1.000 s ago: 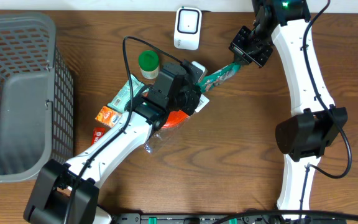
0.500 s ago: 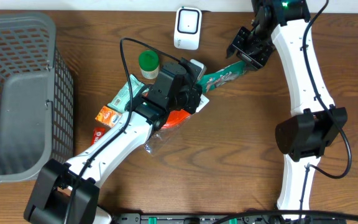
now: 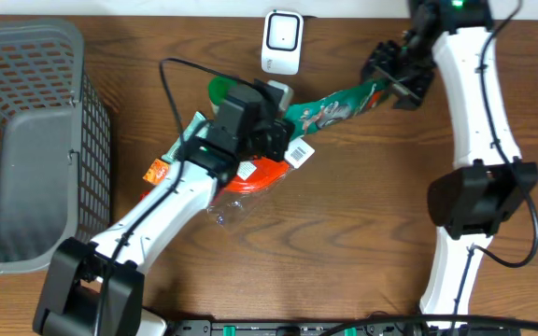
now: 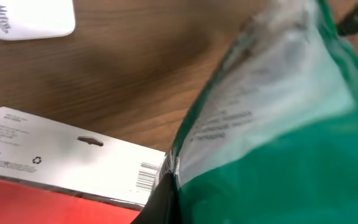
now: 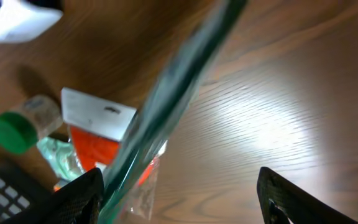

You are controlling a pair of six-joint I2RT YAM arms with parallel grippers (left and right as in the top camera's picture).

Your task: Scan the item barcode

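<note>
Green pouch [image 3: 330,107] slants above the wood table [image 3: 344,233], near the white scanner [image 3: 281,42]. Your left gripper [image 3: 280,131] is clenched on its lower end. Your right gripper [image 5: 182,199] is released, with fingers [image 5: 79,199] spread either side of the upper end.

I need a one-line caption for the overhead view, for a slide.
Left claw grips the green packet near the white device; the right claw stands open at the packet's far end.
</note>
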